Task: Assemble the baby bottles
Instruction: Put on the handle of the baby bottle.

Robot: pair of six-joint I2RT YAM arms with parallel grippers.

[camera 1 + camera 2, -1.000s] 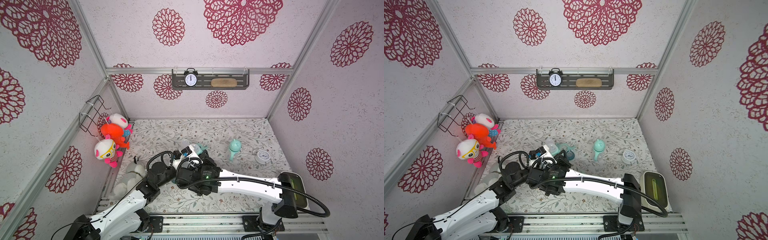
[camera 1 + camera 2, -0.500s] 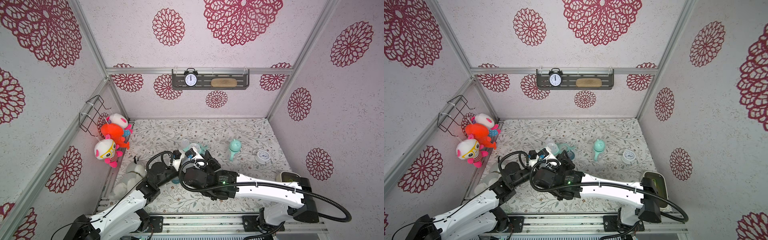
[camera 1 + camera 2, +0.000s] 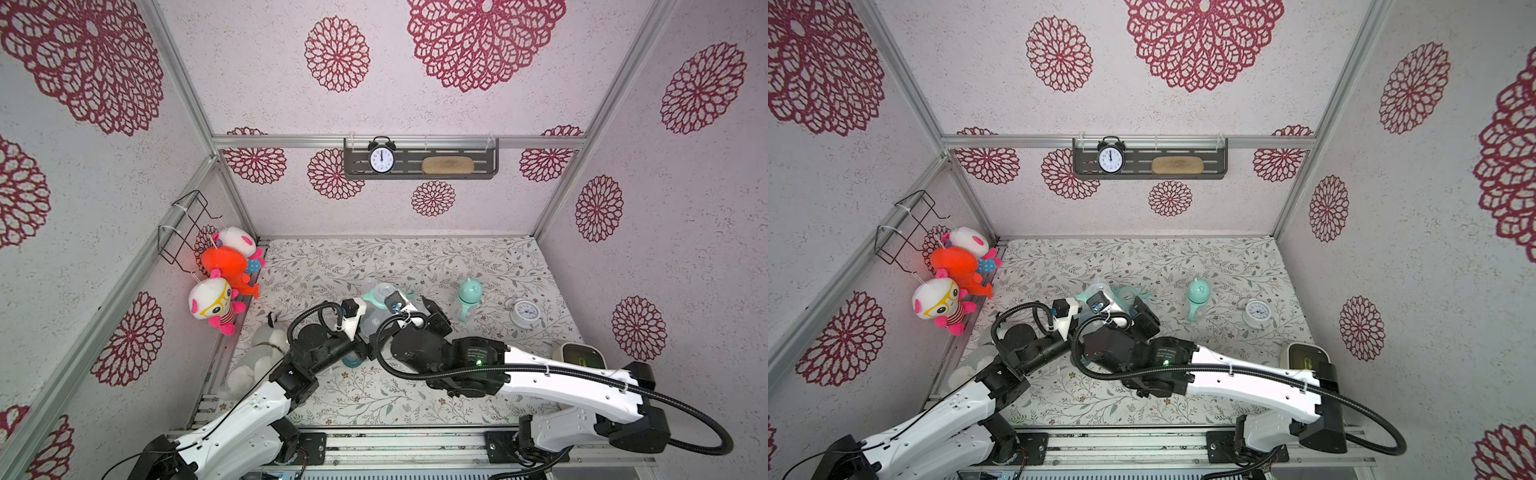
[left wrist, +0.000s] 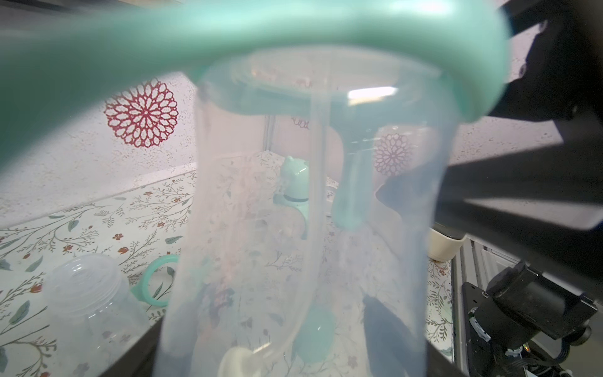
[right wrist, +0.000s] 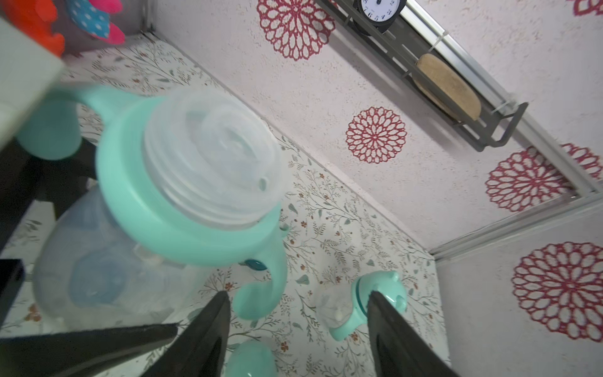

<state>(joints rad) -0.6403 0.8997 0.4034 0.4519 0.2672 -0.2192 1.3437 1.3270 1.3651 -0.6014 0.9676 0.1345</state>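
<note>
While uncapped, clear bottle (image 5: 107, 261) in left pincer (image 4: 290, 351), contents unclear.

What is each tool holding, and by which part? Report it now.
The left tool is shut on the clear bottle, gripping its body below the mint handle ring. The right tool is open, holding nothing.

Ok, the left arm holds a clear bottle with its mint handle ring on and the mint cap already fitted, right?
Not quite: no cap is fitted. The left arm holds the clear bottle with its mint handle ring on, but the right wrist view shows its threaded neck bare.
</note>
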